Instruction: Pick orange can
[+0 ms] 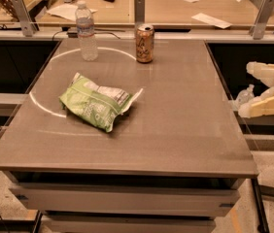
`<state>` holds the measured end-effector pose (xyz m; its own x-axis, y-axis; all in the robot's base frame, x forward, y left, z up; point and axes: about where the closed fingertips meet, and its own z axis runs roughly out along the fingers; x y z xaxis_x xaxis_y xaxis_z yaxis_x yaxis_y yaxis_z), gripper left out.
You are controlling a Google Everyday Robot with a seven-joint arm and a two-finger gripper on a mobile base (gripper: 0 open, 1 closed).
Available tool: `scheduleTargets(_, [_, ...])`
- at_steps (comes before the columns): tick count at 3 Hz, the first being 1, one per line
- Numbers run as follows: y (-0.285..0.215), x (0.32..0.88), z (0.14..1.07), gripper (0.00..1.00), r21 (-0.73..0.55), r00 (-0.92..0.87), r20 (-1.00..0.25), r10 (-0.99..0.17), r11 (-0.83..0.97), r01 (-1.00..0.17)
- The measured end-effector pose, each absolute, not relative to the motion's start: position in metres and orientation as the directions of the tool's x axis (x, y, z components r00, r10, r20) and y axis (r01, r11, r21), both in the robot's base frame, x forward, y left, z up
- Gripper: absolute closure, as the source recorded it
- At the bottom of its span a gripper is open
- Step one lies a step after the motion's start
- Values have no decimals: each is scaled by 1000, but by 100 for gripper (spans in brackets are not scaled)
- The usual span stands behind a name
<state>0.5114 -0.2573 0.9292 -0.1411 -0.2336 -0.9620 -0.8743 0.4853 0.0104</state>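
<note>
The orange can point(145, 43) stands upright near the far edge of the grey table point(176, 130), orange-brown with a silver rim and a dark logo. My gripper point(249, 87) is at the right edge of the view, beyond the table's right side and well away from the can. Its two pale fingers point(268, 104) are spread apart and hold nothing.
A clear plastic water bottle point(86, 32) stands left of the can. A green snack bag point(97, 102) lies on the table's left middle. Wooden desks with papers point(210, 19) stand behind the table.
</note>
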Motion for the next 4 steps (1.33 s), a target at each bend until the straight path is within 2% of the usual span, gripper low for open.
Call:
scheduleTargets(2, [-257,562,934,0,-66,-90,-954,-285,494,-867])
scheduleTargets(4, [-269,641,931,0,-63,-99,-955,-279,518,-853])
